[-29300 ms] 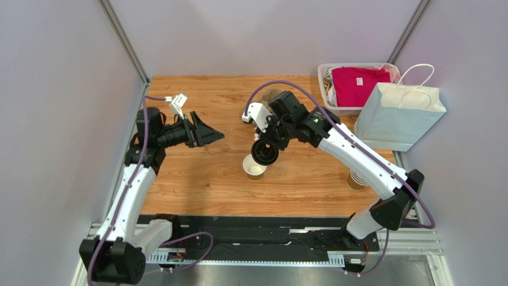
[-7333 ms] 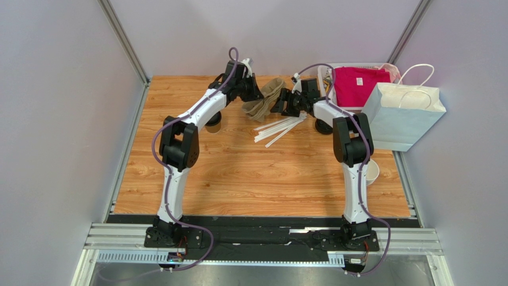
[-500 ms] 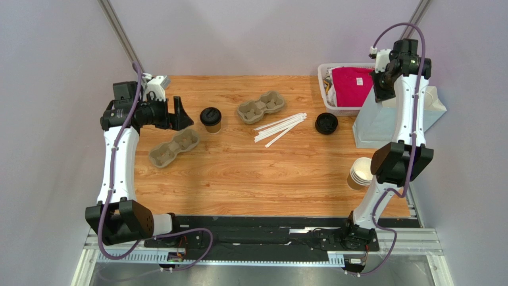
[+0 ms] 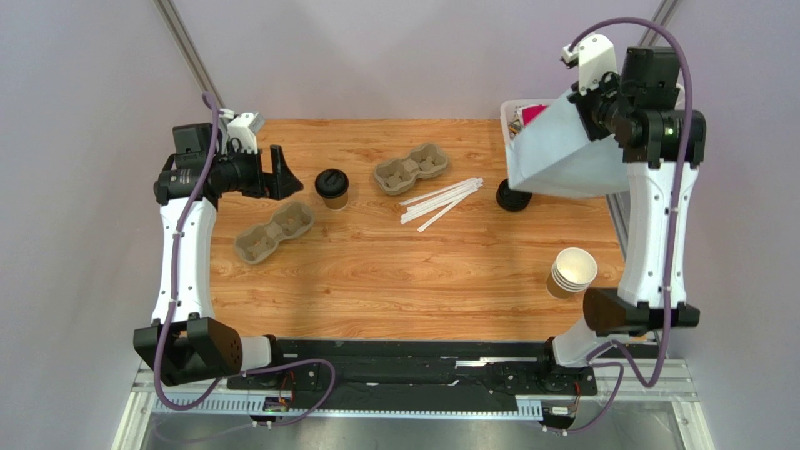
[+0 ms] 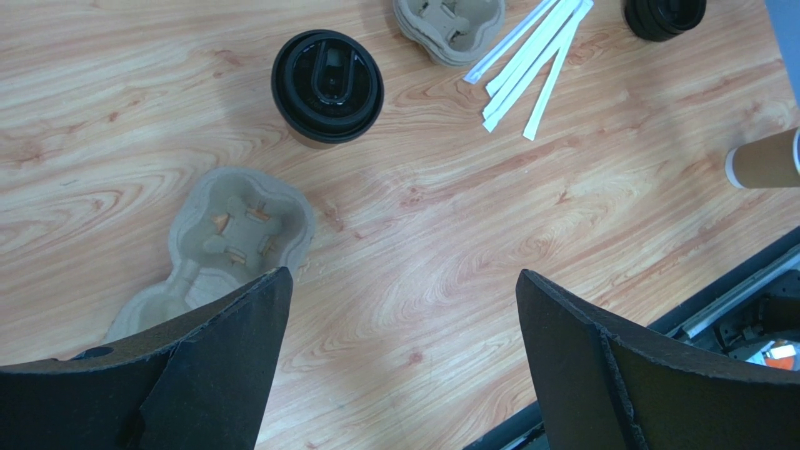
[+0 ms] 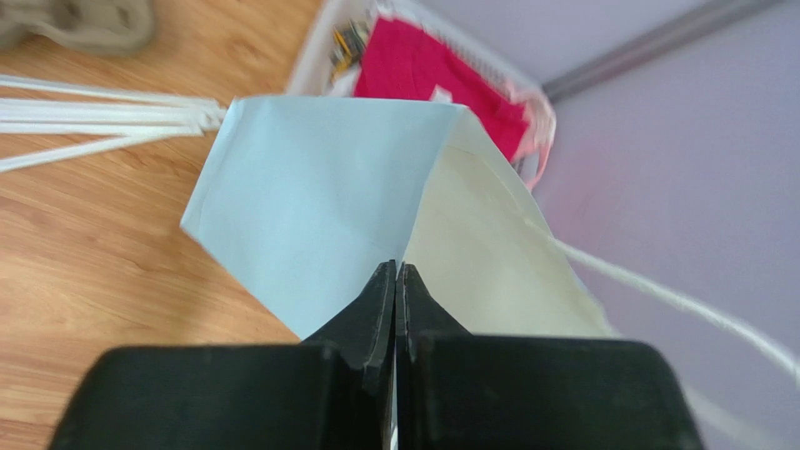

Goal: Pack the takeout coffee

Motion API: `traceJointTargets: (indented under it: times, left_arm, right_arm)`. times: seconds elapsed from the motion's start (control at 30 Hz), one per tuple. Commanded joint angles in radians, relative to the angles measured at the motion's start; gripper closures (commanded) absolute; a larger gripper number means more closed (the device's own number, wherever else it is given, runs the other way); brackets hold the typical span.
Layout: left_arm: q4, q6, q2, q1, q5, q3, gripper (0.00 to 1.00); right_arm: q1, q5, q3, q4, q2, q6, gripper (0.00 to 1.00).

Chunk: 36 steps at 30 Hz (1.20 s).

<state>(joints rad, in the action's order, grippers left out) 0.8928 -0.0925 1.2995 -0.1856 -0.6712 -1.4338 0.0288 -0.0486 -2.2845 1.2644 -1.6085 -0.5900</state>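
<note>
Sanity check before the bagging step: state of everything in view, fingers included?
Brown kraft-paper cup with black plastic lid: lidded, upright, ungripped.
White paper bag: lifted, tilted, edge pinched.
Right fingers: shut on the bag.
Left fingers: open, empty.
Near pulp cup carrier: empty.
Far pulp cup carrier: empty.
Stack of lidless brown cups: nested, top one empty.
Loose black lid: on table, partly behind bag.
White wrapped straws: lying loose.

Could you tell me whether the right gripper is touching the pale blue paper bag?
Touching. The right wrist view shows the right gripper pinched shut on the edge of the pale blue paper bag.
</note>
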Motion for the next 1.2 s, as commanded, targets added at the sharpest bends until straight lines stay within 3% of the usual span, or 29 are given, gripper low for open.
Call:
traceJointTargets:
  times: [0.0,0.37,0.53,0.63,0.8,0.87,0.9,0.93,0.97,1.03,1.17]
  left_arm:
    - [0.004,0.011,-0.002,-0.008,0.001,-0.040,0.02]
    - [0.041,-0.006,-0.011,-0.008,0.036,-0.060,0.02]
    - [0.055,0.000,-0.009,-0.009,0.032,-0.063,0.01]
    - [0.055,0.002,-0.011,-0.008,0.041,-0.066,0.01]
    - [0.063,-0.001,-0.019,-0.009,0.047,-0.063,0.01]
    - [0.063,-0.006,-0.029,-0.008,0.048,-0.054,0.01]
    - [0.063,-0.010,-0.032,-0.008,0.050,-0.051,0.01]
    - [0.061,-0.007,-0.034,-0.008,0.051,-0.040,0.01]
    - [0.060,-0.009,-0.037,-0.008,0.045,-0.036,0.01]
    - [0.060,-0.010,-0.039,-0.008,0.041,-0.028,0.01]
    - [0.064,-0.015,-0.039,-0.008,0.033,-0.030,0.01]
  right_arm:
    - [-0.202,0.019,0.016,-0.092,0.126,-0.088,1.00]
    - [-0.757,0.101,0.275,-0.046,0.260,-0.122,1.00]
    - [-0.915,0.139,0.503,-0.062,0.268,-0.065,1.00]
    - [-1.030,0.173,0.575,-0.072,0.260,-0.051,1.00]
    - [-1.113,0.144,0.648,-0.048,0.248,-0.024,1.00]
    - [-1.139,0.138,0.651,-0.036,0.257,-0.024,0.79]
    - [-1.145,0.124,0.631,-0.024,0.260,-0.015,0.64]
    - [-1.147,0.118,0.608,-0.020,0.259,0.002,0.39]
    - [-1.147,0.110,0.579,-0.016,0.256,0.016,0.30]
    - [-1.149,0.102,0.462,0.009,0.243,0.028,0.16]
    - [-1.147,0.125,0.213,0.107,0.159,0.029,0.15]
